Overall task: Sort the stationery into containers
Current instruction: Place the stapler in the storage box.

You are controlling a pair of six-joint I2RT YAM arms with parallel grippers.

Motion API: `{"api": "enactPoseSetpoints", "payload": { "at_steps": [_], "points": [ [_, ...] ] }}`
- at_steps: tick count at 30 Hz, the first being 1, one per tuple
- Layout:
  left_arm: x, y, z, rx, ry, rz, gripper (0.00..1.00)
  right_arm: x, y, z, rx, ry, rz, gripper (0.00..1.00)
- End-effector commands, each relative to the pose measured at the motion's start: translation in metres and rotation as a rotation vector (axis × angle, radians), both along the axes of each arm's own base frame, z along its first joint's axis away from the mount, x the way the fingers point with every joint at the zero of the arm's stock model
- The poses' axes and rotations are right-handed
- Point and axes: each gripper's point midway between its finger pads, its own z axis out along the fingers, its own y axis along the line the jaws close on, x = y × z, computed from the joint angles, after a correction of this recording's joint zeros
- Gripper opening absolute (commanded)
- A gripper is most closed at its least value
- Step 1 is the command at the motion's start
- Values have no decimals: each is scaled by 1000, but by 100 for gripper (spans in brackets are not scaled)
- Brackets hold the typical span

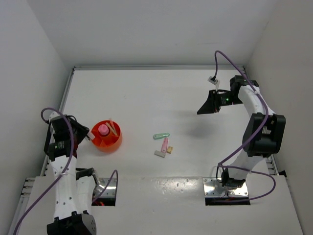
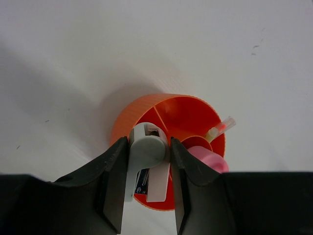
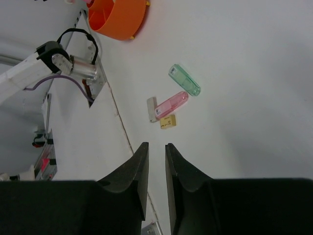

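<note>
The round orange bowl (image 1: 117, 140) with inner dividers stands at the left and also shows in the left wrist view (image 2: 132, 110). It holds a pink-capped tube (image 1: 103, 129) and a thin pen (image 2: 220, 129). My left gripper (image 2: 149, 156) is shut on a grey and white item (image 2: 146, 147) right above the bowl's left rim. Mid-table lie a mint-green marker (image 1: 161, 135), a pink marker (image 1: 165, 145), a white eraser (image 1: 159, 153) and a yellow eraser (image 1: 169, 150). My right gripper (image 1: 201, 111) hangs high at the right. Its jaws are narrowly apart and empty.
The right wrist view shows the markers (image 3: 172, 103), the erasers (image 3: 152, 108) and the bowl (image 3: 120, 19) far below. White walls close the table at the back and sides. Two metal mounting plates (image 1: 220, 188) sit at the near edge.
</note>
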Motion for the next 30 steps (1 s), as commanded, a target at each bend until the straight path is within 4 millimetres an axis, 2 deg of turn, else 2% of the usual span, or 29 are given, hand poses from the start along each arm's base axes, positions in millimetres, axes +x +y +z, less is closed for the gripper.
{"api": "enactPoseSetpoints", "payload": {
  "at_steps": [1, 5, 11, 30],
  "points": [
    [0, 4, 10, -1, -9, 29, 0, 8, 4, 16, 43, -73, 19, 21],
    [-2, 1, -4, -30, 34, 28, 0, 8, 4, 16, 42, -81, 23, 21],
    [-1, -5, -13, -48, 64, -2, 0, 7, 4, 16, 43, -72, 22, 22],
    [13, -7, -21, -30, 61, 57, 0, 9, 4, 18, 40, -90, 26, 22]
  ]
}}
